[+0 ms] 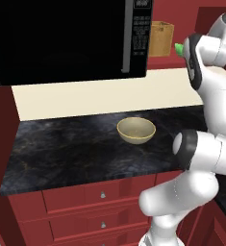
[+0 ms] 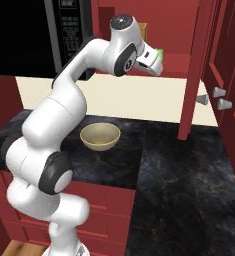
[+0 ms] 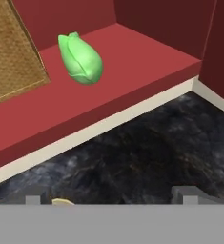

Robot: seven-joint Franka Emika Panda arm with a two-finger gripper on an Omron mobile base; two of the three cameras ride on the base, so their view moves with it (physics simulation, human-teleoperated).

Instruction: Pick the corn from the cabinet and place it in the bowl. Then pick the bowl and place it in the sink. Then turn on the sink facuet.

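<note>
I'm looking into a kitchen of dark red cabinets (image 1: 85, 211), with drawers under the counter and an open cabinet door (image 2: 196, 70) on the right. The black marbled countertop (image 1: 66, 149) runs across the near side, and behind it a cream backsplash strip (image 1: 100, 96) meets the wall. A big black microwave (image 1: 61, 38) hangs over the left part of the counter, its control panel on its right edge.

To the right of the microwave I see the open cabinet shelf (image 3: 132, 52), red inside, sitting above the counter. A tan woven box (image 1: 160, 38) stands on it at the far left, and the corn (image 3: 80, 58) lies just beside that box on the shelf floor, touching nothing else that I can make out; it peeks out as a green speck behind the arm in both base views.

The bowl (image 1: 136, 130) sits upright on the countertop, near the middle, well apart from the shelf and holding nothing.

My gripper (image 3: 111, 198) is raised in front of the shelf, short of the corn. Its 2 fingertips (image 3: 185, 194) stand wide apart with nothing between them.
</note>
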